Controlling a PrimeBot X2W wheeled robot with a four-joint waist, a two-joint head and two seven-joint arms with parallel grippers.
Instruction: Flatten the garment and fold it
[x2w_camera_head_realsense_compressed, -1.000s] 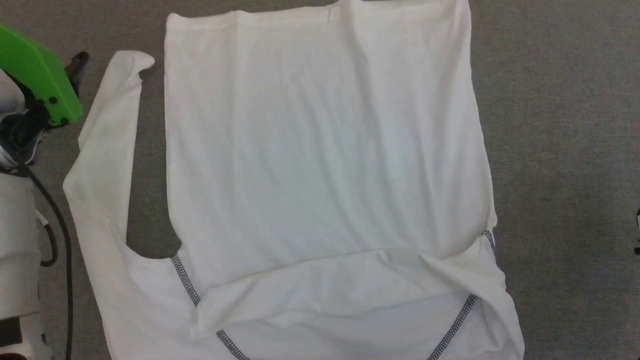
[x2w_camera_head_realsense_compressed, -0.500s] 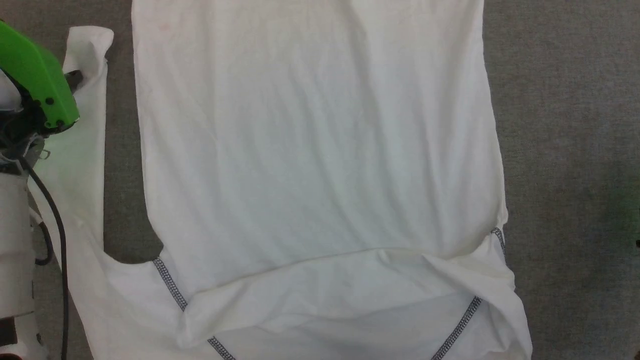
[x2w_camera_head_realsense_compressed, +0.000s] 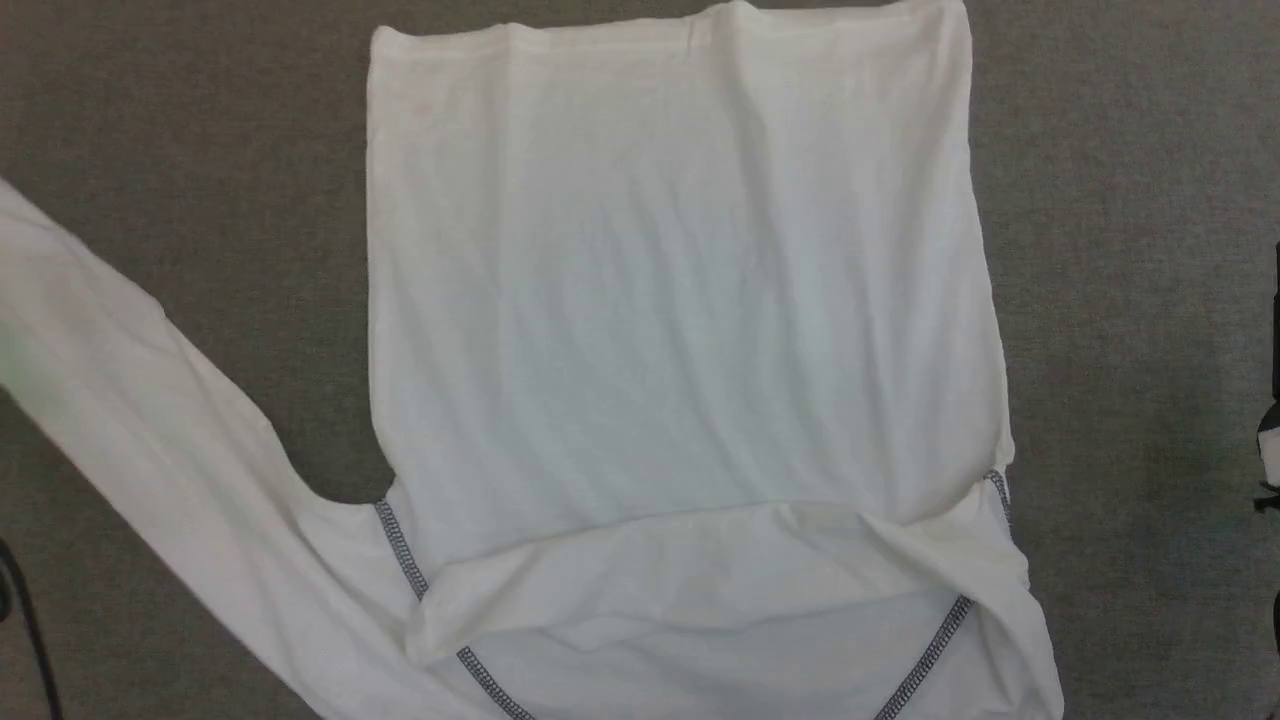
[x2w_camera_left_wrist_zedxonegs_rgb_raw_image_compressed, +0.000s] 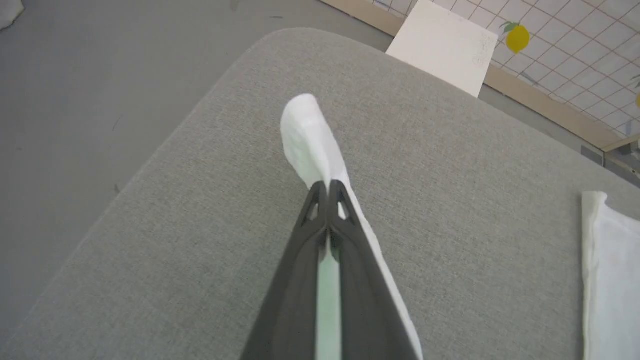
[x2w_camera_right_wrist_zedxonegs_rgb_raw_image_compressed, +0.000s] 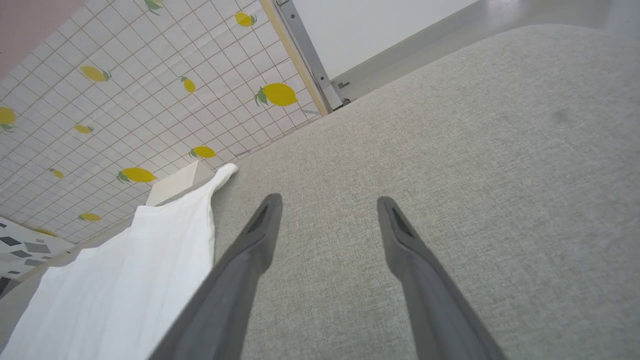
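**foldfan:** Where's the garment (x2w_camera_head_realsense_compressed: 680, 330) sitting right now?

**gripnerd:** It's lying spread out on the grey fabric tabletop (x2w_camera_head_realsense_compressed: 1130, 250). The hem is pointing at the far edge and the shoulders at the near edge. The body is looking mostly flat, just soft wrinkles. There's one fold of cloth bunching across the shoulder end, between the two lines of grey zigzag stitching (x2w_camera_head_realsense_compressed: 400, 545).

**foldfan:** And the arms?

**gripnerd:** The left gripper (x2w_camera_left_wrist_zedxonegs_rgb_raw_image_compressed: 328, 186) is pinching the sleeve (x2w_camera_head_realsense_compressed: 150, 400), jaws pressed together on the cloth. The cuff (x2w_camera_left_wrist_zedxonegs_rgb_raw_image_compressed: 305, 130) is poking out past the fingertips. That sleeve is stretching diagonally from the shoulder out toward the tabletop's left edge. In the left wrist view the cuff end is hanging over bare tabletop, near a rounded corner and well apart from the shirt body.

**foldfan:** Right side doing anything?

**gripnerd:** The right gripper (x2w_camera_right_wrist_zedxonegs_rgb_raw_image_compressed: 327, 205) is hovering over bare tabletop just beside the garment's right edge. Its jaws are standing wide apart, with nothing between them.

**foldfan:** Anything else around?

**gripnerd:** A white box (x2w_camera_left_wrist_zedxonegs_rgb_raw_image_compressed: 442, 45) is sitting past the tabletop's far edge, and a lemon-print wall (x2w_camera_right_wrist_zedxonegs_rgb_raw_image_compressed: 125, 100) is showing behind it.
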